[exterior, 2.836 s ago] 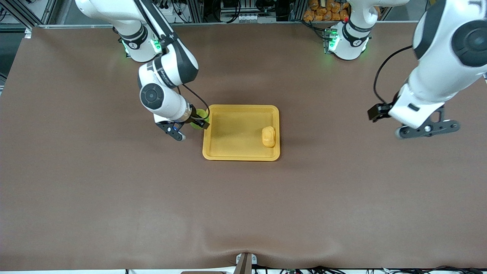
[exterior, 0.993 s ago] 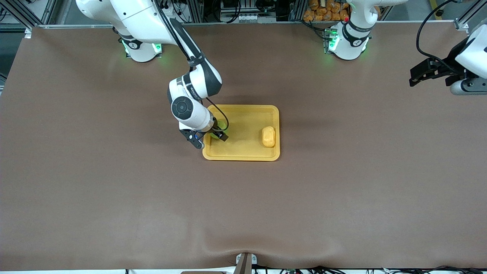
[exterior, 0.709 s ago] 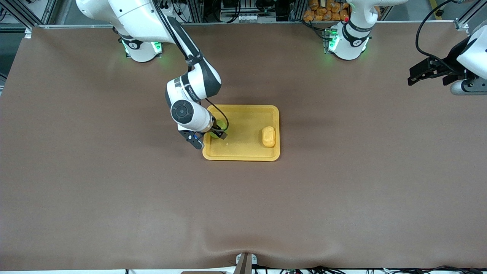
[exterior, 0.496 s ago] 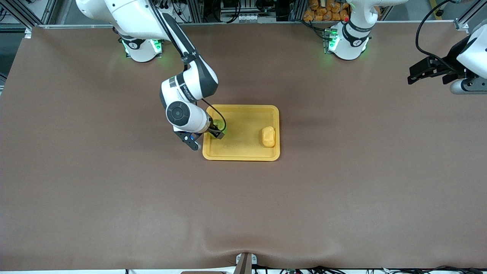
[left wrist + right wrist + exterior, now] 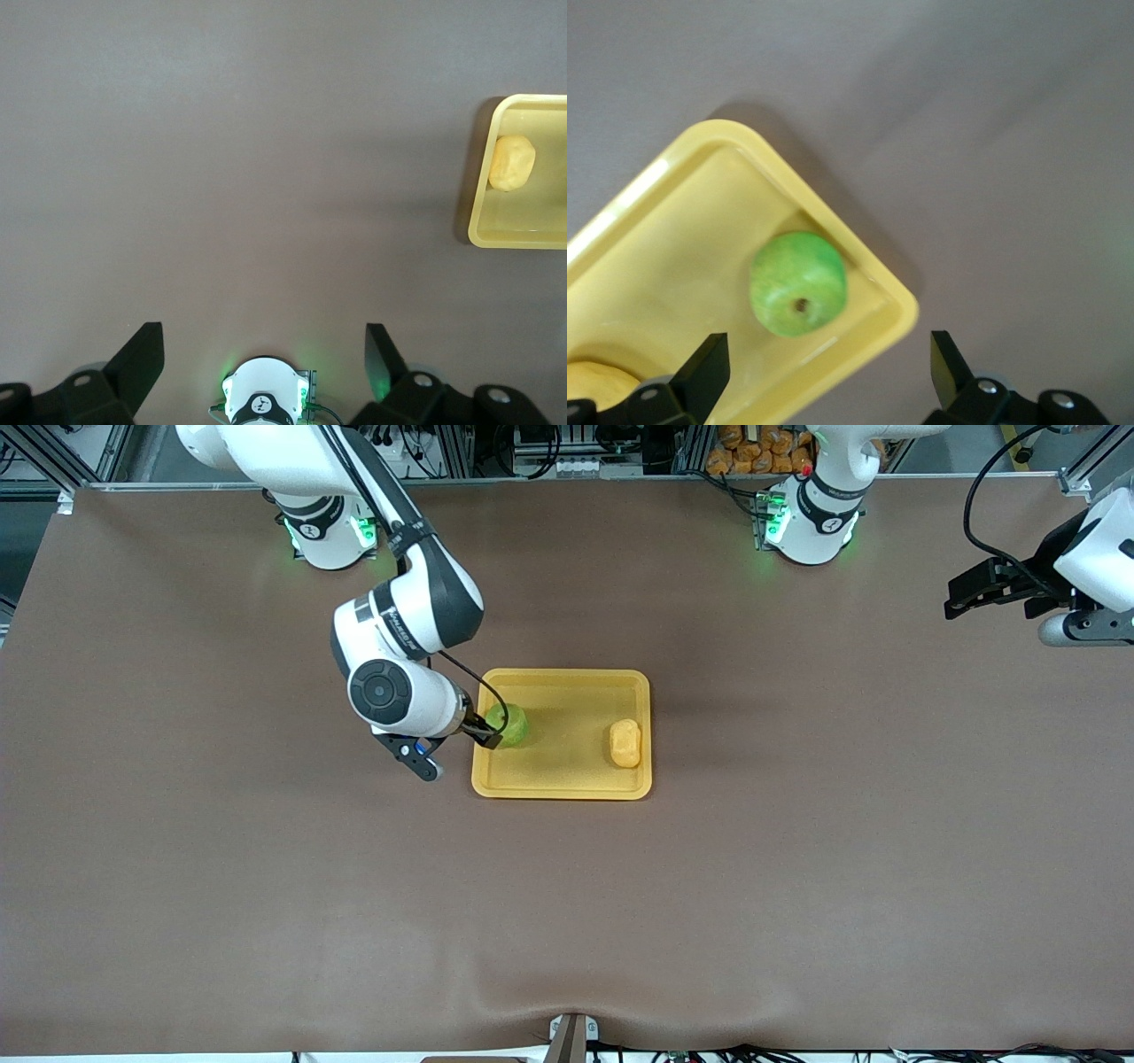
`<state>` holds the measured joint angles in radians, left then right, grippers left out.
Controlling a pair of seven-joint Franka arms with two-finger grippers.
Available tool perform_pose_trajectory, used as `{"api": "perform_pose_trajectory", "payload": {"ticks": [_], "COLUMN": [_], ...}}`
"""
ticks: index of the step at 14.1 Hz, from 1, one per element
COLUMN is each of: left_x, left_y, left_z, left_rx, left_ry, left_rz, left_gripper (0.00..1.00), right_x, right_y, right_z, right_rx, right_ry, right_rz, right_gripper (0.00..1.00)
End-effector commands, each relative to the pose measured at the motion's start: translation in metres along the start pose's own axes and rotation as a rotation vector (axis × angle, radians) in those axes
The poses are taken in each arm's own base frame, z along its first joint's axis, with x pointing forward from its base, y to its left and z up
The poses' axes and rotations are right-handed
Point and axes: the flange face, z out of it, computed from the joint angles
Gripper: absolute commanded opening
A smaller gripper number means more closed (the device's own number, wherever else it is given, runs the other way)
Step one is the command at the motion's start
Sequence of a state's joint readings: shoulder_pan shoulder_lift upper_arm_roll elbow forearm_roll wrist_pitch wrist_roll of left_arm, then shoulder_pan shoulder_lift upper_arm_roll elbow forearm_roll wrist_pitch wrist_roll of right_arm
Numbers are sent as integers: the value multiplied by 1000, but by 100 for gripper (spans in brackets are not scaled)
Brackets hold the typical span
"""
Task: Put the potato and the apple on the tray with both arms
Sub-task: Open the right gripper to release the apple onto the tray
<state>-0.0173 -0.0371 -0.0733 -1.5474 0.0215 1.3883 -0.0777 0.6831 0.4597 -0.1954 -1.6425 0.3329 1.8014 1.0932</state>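
The yellow-orange tray (image 5: 567,788) lies mid-table. The green apple (image 5: 510,724) rests in it by the rim at the right arm's end, and the potato (image 5: 625,743) lies in it at the left arm's end. My right gripper (image 5: 483,735) is open and empty, raised over the tray's rim beside the apple. The right wrist view shows the apple (image 5: 799,283), the tray rim (image 5: 899,305), part of the potato (image 5: 594,385) and my right gripper (image 5: 826,359). My left gripper (image 5: 974,593) waits open over bare table at its end. It also shows in the left wrist view (image 5: 261,350), with the tray (image 5: 514,237) and potato (image 5: 512,162).
The brown table cover (image 5: 567,912) is bare around the tray. The right arm's base (image 5: 323,536) and the left arm's base (image 5: 811,522) stand at the edge farthest from the front camera. The left arm's base also shows in the left wrist view (image 5: 264,403).
My right gripper carried the apple over the tray, let it go and drew back toward the right arm's end. My left arm pulled away to its end of the table, then held still.
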Motion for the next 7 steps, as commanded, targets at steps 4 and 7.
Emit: {"api": "perform_pose_trajectory", "payload": {"ticks": [4,7], "left_x": [-12,-11], "left_y": [1,1], "left_z": [-4,-3], "left_rx": [-15,-15], "left_ry": [-4,-7], "left_rz": [-16,-16], "left_gripper": [100,100], "right_x": [44,55], "right_y": [57,71], "right_z": [-96,-134], "right_rx": [-42,-25], "right_ry": [-26,-12], "right_rz": [103,90], "right_gripper": [100,100]}}
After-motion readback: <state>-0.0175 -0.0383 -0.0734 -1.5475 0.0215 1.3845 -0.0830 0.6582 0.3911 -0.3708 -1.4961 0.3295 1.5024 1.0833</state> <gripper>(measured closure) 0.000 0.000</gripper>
